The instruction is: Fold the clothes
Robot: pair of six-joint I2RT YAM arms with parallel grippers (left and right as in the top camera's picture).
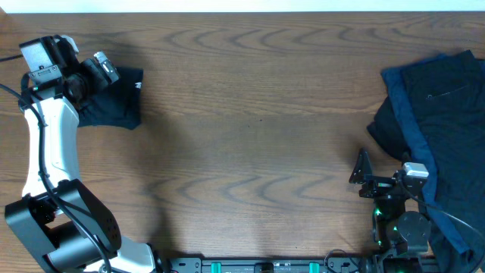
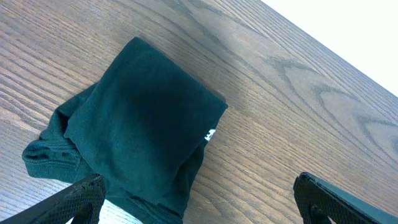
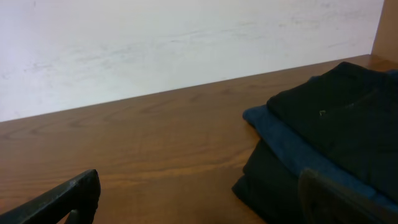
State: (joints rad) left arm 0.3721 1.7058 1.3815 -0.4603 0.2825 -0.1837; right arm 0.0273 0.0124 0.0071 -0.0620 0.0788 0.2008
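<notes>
A folded dark T-shirt (image 1: 117,98) with a small white label lies at the table's far left; in the left wrist view (image 2: 140,134) it fills the left half. My left gripper (image 1: 106,70) hovers over it, open and empty (image 2: 199,199). A pile of dark clothes (image 1: 447,114) with one brighter blue piece (image 1: 409,121) lies at the right edge; the right wrist view shows the pile (image 3: 336,124) and the blue piece (image 3: 292,146). My right gripper (image 1: 362,176) is open and empty (image 3: 199,199), just left of the pile.
The wooden table (image 1: 258,136) spans the view between the two garments. A white wall (image 3: 186,43) stands behind the table's far edge. The arm bases sit along the front edge.
</notes>
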